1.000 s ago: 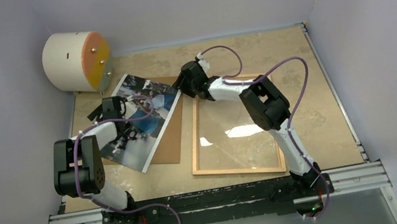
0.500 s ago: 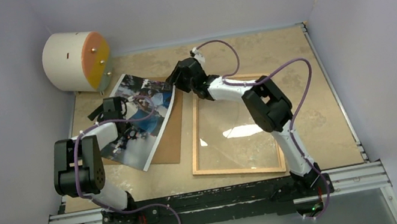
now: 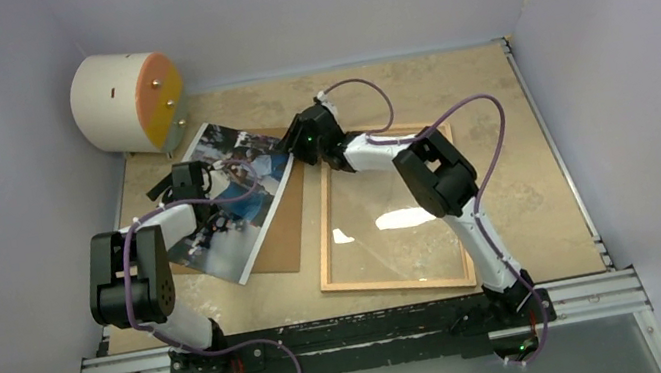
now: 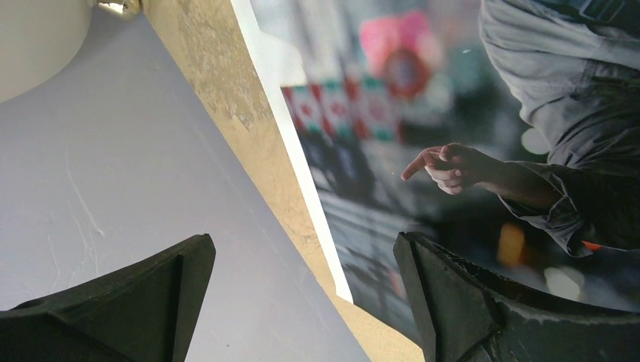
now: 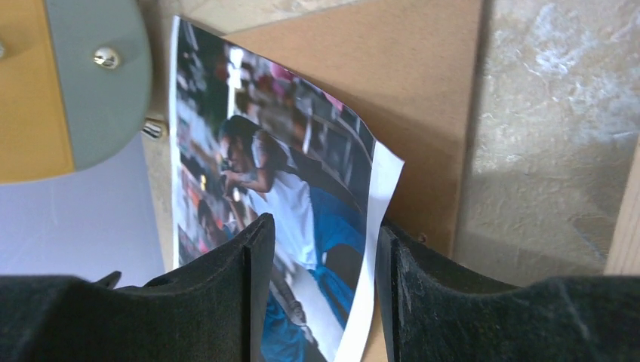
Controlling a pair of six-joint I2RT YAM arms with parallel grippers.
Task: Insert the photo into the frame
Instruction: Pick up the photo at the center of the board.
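While your right pincer (image 5: 323, 226) stands with its fingers apart, the photo (image 5: 287, 196) pokes its curled, white-bordered edge up into the gap between them. The printed side faces one finger and the white border sits close to the other. Whether either pad touches the paper, you cannot tell from these views. Beyond those fingertips the photo runs on toward a white drum (image 3: 125, 101) with an orange face. Under the photo, just past the tips, lies the brown backing sheet (image 5: 407, 90). Off to that pincer's outer side, a strip of the frame (image 5: 626, 211) shows at the margin of the wrist view. Seen from above, the frame lies flat on the table (image 3: 516, 166), pane up, back along the right arm from the pincer and just beside the backing sheet.

Your left pincer (image 4: 302, 249) is spread wide and grips nothing. It hangs over the photo's opposite edge, with the white border running between its fingers. One finger is above the print and the other is off it, toward the lilac wall (image 4: 113, 188).
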